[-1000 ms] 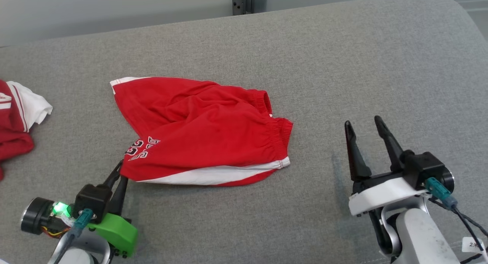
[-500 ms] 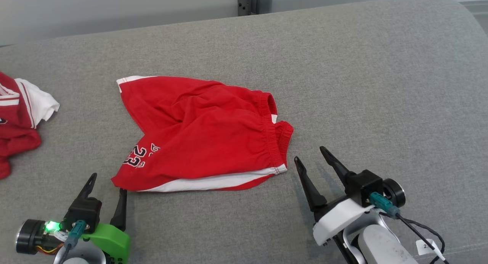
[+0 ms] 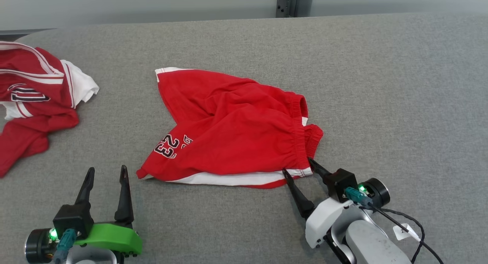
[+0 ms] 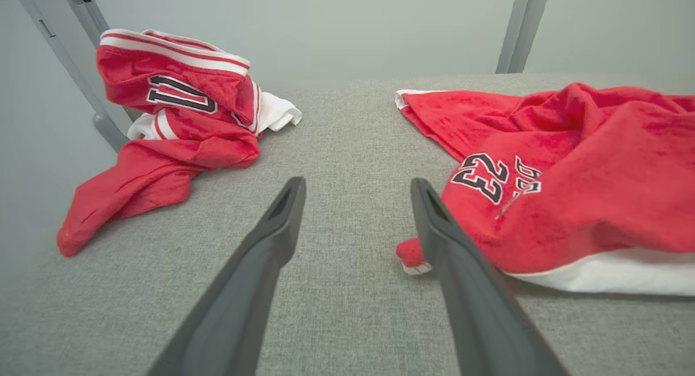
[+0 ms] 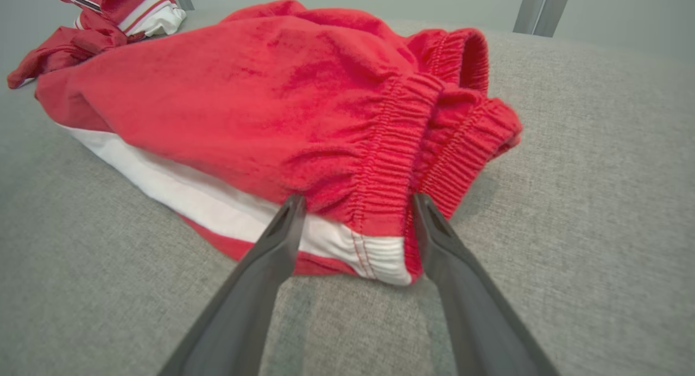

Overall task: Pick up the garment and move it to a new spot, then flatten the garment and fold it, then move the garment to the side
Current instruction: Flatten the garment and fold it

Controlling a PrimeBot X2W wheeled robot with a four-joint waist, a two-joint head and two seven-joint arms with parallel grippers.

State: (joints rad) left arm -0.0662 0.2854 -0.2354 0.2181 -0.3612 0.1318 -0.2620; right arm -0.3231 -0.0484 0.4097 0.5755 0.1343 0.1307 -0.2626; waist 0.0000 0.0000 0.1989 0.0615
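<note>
The red shorts (image 3: 236, 130) lie in a loose, rumpled heap around the middle of the grey fabric-covered tabletop (image 3: 381, 84). Their elastic waistband (image 3: 301, 138) is turned to the right and the leg openings to the left. A white side stripe (image 3: 228, 178) runs along the near edge, and a black-and-white "23" (image 3: 167, 146) shows on the near-left leg. The cloth is not flat; folds and ridges run across the top layer.

The right gripper (image 3: 298, 166) is down at the near-right corner of the shorts. Its two dark fingers are spread apart on either side of the spot where the waistband meets the white stripe. In the right wrist view the tips are right against the edge of the fabric, but the fingers have not closed on it and nothing is pinched.

The left gripper (image 3: 106, 168) is at the near left with its fingers wide apart, pointing away over bare tabletop and holding nothing. It is just to the left of the near-left hem corner of the shorts and not touching it.

A second red-and-white garment (image 3: 34, 92), a jersey with striped trim, lies crumpled at the far left, well apart from the shorts. A dark metal post (image 3: 286, 2) stands behind the far edge of the tabletop.
</note>
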